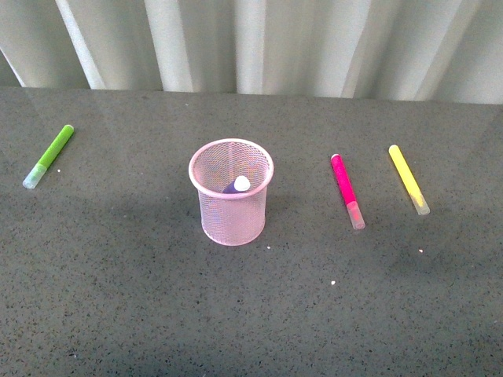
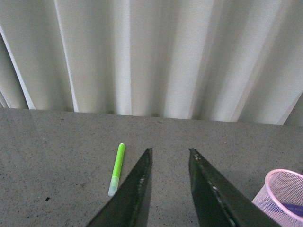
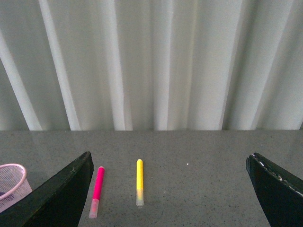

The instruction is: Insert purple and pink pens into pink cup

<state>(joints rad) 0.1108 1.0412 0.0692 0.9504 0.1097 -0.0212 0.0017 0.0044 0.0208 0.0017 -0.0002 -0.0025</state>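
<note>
The purple pen (image 1: 236, 186) is inside the pink cup (image 1: 232, 220), with its pale cap showing just below the rim. The pink pen (image 1: 346, 191) lies flat on the tabletop (image 1: 118, 298) to the right of the cup, clearly apart from it. So I judge the task half done.

The main risk is picking the wrong marker. A yellow marker (image 1: 409, 179) lies near the pink pen and almost parallel to it, so a descent that drifts outward could close on yellow instead. The pen also lies flat on a hard surface. Fingers that come down too shallow may only nudge or roll it, and fingers that come down too deep would scrape the tabletop.

The wire-mesh cup looks light, so a pen tip catching the rim could tip it or push it aside. The purple pen leans inside and could get in the way of a steep drop.

The lime-green marker (image 1: 49, 155) far to the left is not part of the task.

Neither arm appears in the front view. The right end effector (image 3: 170, 155) hovers above the tabletop with its fingers spread wide and nothing between them, and the pink pen and yellow marker lie ahead of it. The left end effector (image 2: 170, 151) is also raised and empty, its fingers parted more narrowly, and it looks toward the green marker.
</note>
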